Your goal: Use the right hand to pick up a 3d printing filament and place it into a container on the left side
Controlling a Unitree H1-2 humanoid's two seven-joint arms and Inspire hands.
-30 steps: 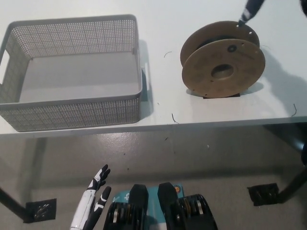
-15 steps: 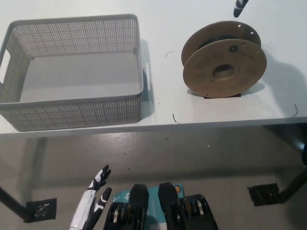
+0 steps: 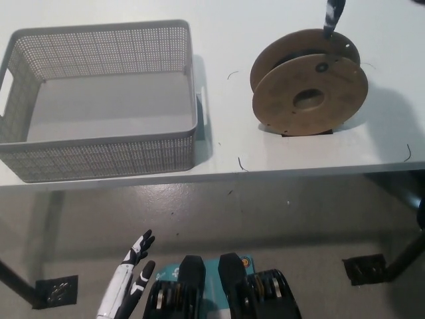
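Note:
The filament spool [image 3: 309, 98] has brown cardboard flanges and dark filament. It stands on edge on the white table [image 3: 219, 60], right of centre. The grey mesh basket [image 3: 99, 156] sits empty on the table's left side. My white left hand [image 3: 129, 282] hangs low at the bottom left, below the table edge, fingers apart and holding nothing. A finger of my black right hand reaches in from the top edge, its tip at the spool's far rim.
The table's front edge runs across the middle of the view, with grey floor below it. Dark table legs and foot plates [image 3: 364, 269] show at the lower right and lower left. Small filament scraps [image 3: 242, 164] lie near the front edge.
The finger of my right hand at the top has shifted a little left and lies against the spool's far rim. The spool, basket and left hand have stayed put.

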